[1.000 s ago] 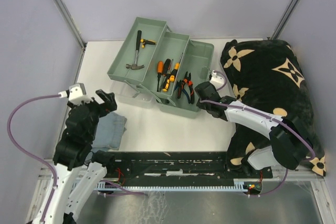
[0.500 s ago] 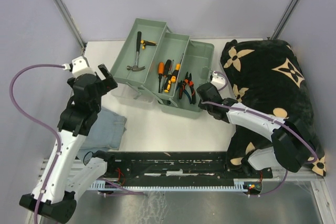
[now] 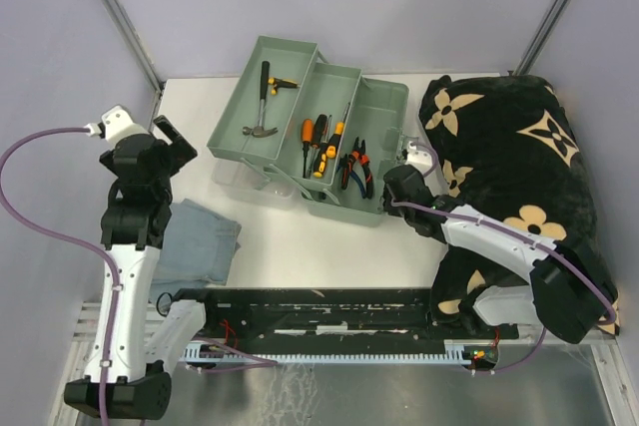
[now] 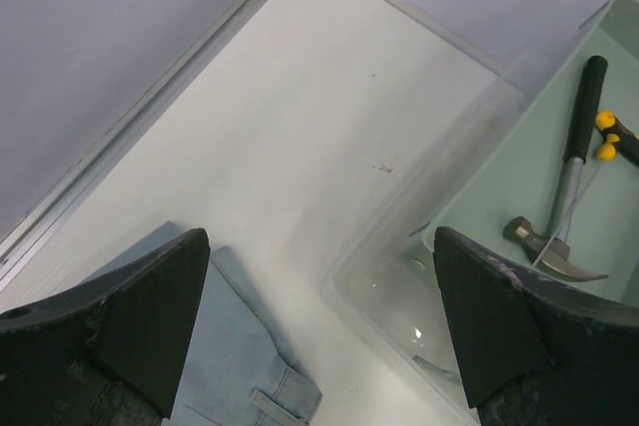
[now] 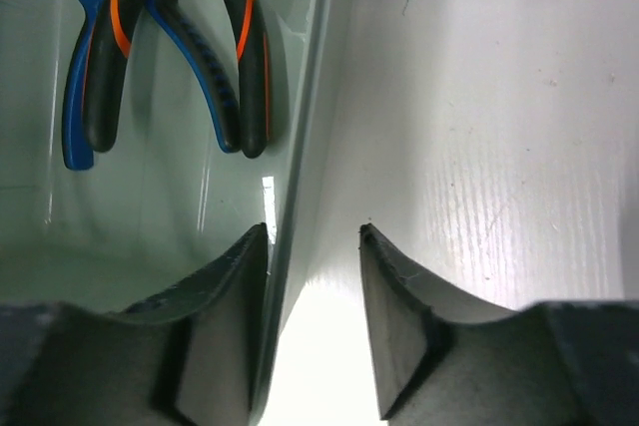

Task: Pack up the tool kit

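Right wrist — gripper (image 5: 314, 234) parted, astride toolbox wall (image 5: 306, 117)

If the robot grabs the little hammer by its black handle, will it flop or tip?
It probably won't flop: the hammer looks stiff and straight. It may dip at the metal head, which looks heavier than the slim handle. It likely won't roll, since the head sticks out sideways.
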`<state>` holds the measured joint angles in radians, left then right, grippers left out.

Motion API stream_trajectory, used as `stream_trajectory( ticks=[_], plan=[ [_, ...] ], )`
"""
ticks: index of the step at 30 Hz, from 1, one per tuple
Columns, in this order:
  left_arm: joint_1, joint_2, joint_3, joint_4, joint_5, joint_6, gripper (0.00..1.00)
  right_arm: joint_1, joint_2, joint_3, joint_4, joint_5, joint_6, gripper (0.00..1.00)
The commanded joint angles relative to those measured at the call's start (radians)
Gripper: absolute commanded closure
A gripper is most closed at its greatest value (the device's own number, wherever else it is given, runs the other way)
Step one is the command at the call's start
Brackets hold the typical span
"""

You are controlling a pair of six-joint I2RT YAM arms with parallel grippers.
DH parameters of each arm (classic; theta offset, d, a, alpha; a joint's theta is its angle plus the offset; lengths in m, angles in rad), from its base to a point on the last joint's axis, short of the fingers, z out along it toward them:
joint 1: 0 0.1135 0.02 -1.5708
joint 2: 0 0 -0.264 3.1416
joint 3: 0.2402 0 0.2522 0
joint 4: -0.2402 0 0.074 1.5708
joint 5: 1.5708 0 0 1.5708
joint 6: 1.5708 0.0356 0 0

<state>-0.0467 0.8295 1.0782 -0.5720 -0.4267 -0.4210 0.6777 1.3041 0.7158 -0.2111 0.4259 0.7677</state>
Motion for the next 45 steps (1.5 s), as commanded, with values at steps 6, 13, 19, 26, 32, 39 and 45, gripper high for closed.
stream_trajectory(
  ticks=[6, 13, 19, 26, 32, 39, 45],
  plan=[
    [0.204, 0.012, -0.171, 0.146, 0.363, -0.059, 0.01, -0.007, -0.082, -0.049, -0.111, -0.077, -0.074, 0.35],
    [0.315, 0.032, -0.309, 0.279, 0.485, -0.151, 0.0, -0.006, -0.109, -0.061, -0.064, -0.166, -0.08, 0.31],
    [0.467, 0.112, -0.402, 0.471, 0.649, -0.305, 0.01, -0.007, -0.092, -0.057, -0.061, -0.177, -0.087, 0.29],
    [0.481, 0.274, -0.464, 0.716, 0.819, -0.423, 0.03, -0.007, -0.132, -0.06, -0.057, -0.216, -0.089, 0.24],
    [0.474, 0.404, -0.518, 0.923, 0.922, -0.533, 0.04, -0.007, -0.16, -0.064, -0.055, -0.241, -0.083, 0.22],
    [0.385, 0.533, -0.496, 1.002, 0.932, -0.524, 0.08, -0.007, -0.149, -0.063, -0.046, -0.243, -0.078, 0.21],
    [0.316, 0.619, -0.464, 0.998, 0.908, -0.517, 0.1, -0.007, -0.105, -0.051, -0.042, -0.245, -0.076, 0.2]
  ],
)
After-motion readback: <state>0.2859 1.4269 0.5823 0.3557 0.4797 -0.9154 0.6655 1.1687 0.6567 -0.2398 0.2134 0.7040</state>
